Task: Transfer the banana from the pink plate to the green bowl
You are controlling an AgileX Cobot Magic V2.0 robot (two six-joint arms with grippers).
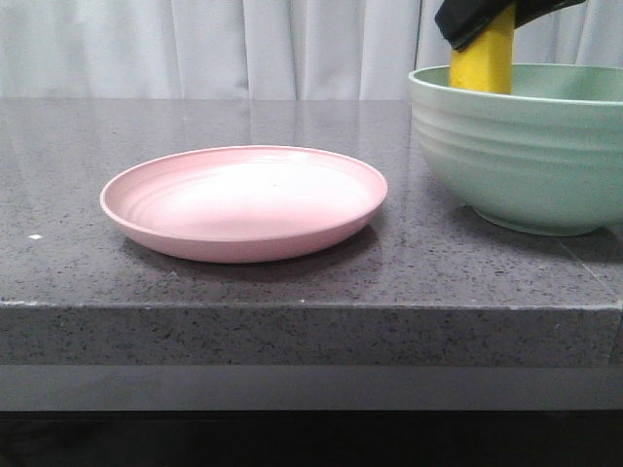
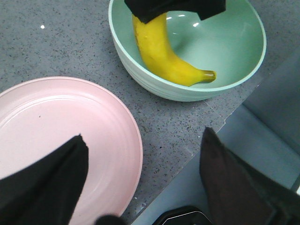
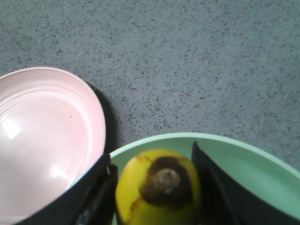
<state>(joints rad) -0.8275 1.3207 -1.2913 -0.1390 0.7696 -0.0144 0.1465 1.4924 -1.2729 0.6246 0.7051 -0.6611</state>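
The banana [image 1: 484, 58] stands nearly upright in the green bowl [image 1: 526, 156] at the right of the table. My right gripper [image 1: 479, 21] is opening around its upper end. In the left wrist view the banana [image 2: 164, 56] curves down inside the green bowl [image 2: 234, 42], its dark tip near the bowl's inner wall. The right wrist view shows the banana's end [image 3: 157, 187] between my right gripper's [image 3: 151, 154] fingers. The pink plate [image 1: 243, 199] sits empty in the middle of the table. My left gripper [image 2: 144, 136] is open and empty above the plate's [image 2: 56, 117] edge and the table's front edge.
The dark speckled stone table's front edge [image 1: 311, 306] runs across the front view. A pale curtain [image 1: 243, 49] hangs behind. The bowl and plate stand close together, with a narrow gap of tabletop [image 2: 154, 108] between them.
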